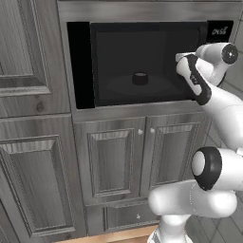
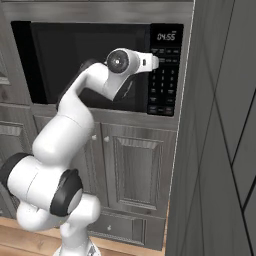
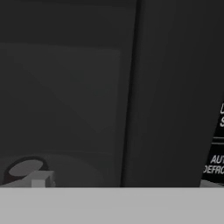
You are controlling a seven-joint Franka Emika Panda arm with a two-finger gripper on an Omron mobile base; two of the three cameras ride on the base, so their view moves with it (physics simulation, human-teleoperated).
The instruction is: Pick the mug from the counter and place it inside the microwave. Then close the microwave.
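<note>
Spread tool (image 1: 182, 59) at the microwave (image 1: 142, 61) front's right side, mug (image 1: 140, 78) inside on turntable, left of it

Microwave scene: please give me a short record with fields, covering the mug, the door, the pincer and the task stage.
mug: sits on the turntable inside the microwave, upright
microwave door: closed
keypad panel: at the right of the cavity, clock lit
pincer: open, holds nothing, near the cavity's right edge
task stage: mug placed; door closed
</note>
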